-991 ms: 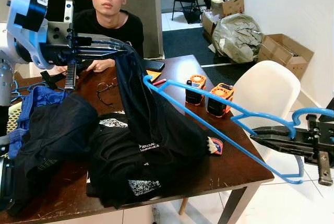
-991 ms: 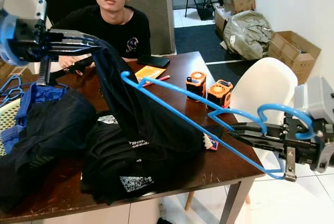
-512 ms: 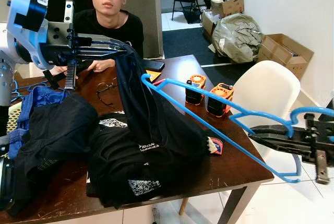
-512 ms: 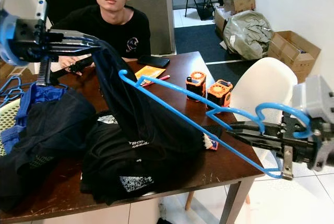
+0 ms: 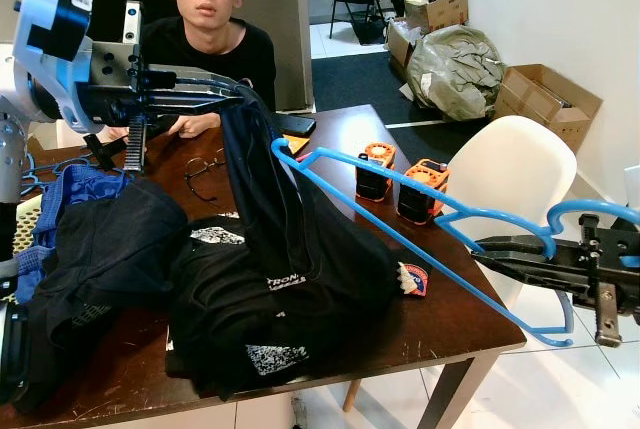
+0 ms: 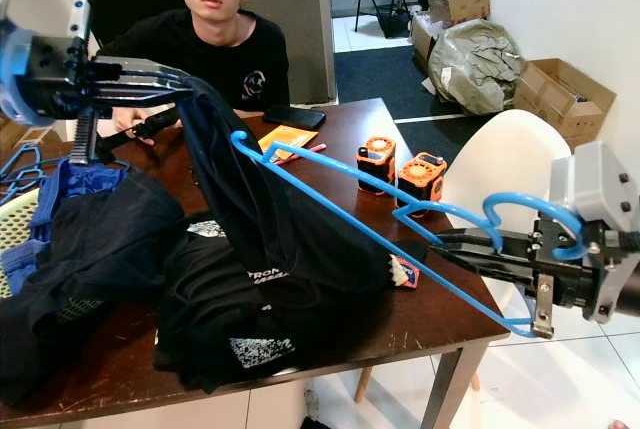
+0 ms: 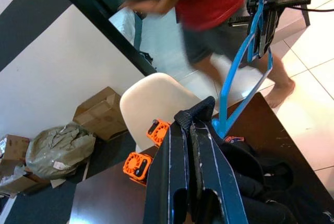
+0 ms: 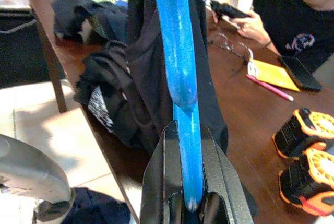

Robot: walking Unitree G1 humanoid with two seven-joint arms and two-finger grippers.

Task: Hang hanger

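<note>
— What do you see from the head, left eye?
— The left hand (image 5: 236, 92) is raised over the worktop (image 5: 440, 309), pinching the top of a black garment (image 5: 270, 209) that drapes down onto a dark clothes pile (image 5: 230, 319). The right hand (image 5: 490, 249), off the worktop's right edge, is clamped on a blue hanger (image 5: 400, 239) near its hook; the hanger's far tip touches the garment.
— And the right eye?
— Same scene. A person (image 6: 215, 39) sits behind the worktop; two orange gadgets (image 6: 400, 174) stand behind the hanger, a white chair (image 6: 500, 174) beside.
— Left wrist?
— Fingers (image 7: 180, 156) pressed together on black cloth, the hanger just beyond.
— Right wrist?
— Fingers (image 8: 219, 177) closed around the blue bar, which runs to the hanging garment.
</note>
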